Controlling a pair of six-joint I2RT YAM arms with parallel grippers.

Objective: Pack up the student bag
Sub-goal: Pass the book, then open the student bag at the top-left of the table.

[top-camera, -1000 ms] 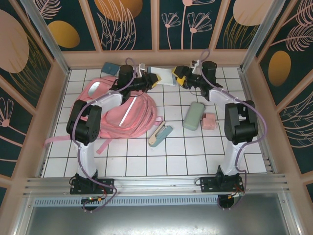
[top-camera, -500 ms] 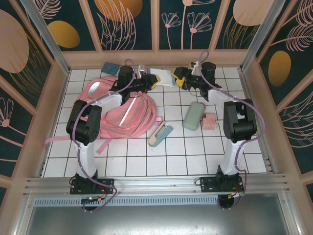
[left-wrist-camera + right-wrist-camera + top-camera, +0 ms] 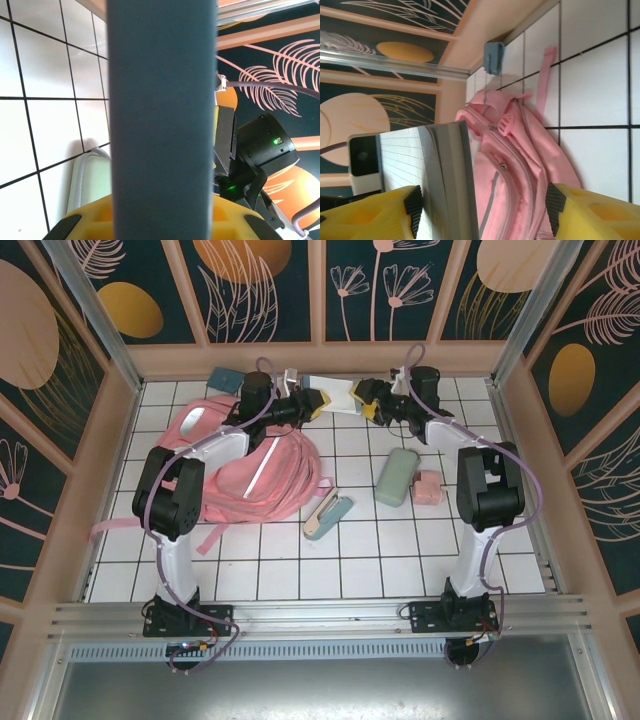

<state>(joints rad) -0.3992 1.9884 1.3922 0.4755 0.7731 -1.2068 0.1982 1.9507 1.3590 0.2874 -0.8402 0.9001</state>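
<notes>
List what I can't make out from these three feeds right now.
Left wrist view: the notebook, edge-on, blocks the middle; the grip on it is hidden.
Top view: the left arm covers the bag's top; open or zipped, unclear.
Right wrist view: the bottom edge cuts off the bag.
Top view: blue item by back wall, too small to name.

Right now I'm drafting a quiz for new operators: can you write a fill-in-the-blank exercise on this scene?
1. The student bag under the left arm is ___ in colour.
2. The ___ gripper is shut on the notebook.
3. The right gripper faces the notebook with its jaws ___.
4. The small pink block lies beside a pale ___ case.
Missing words: pink; left; open; green.
</notes>
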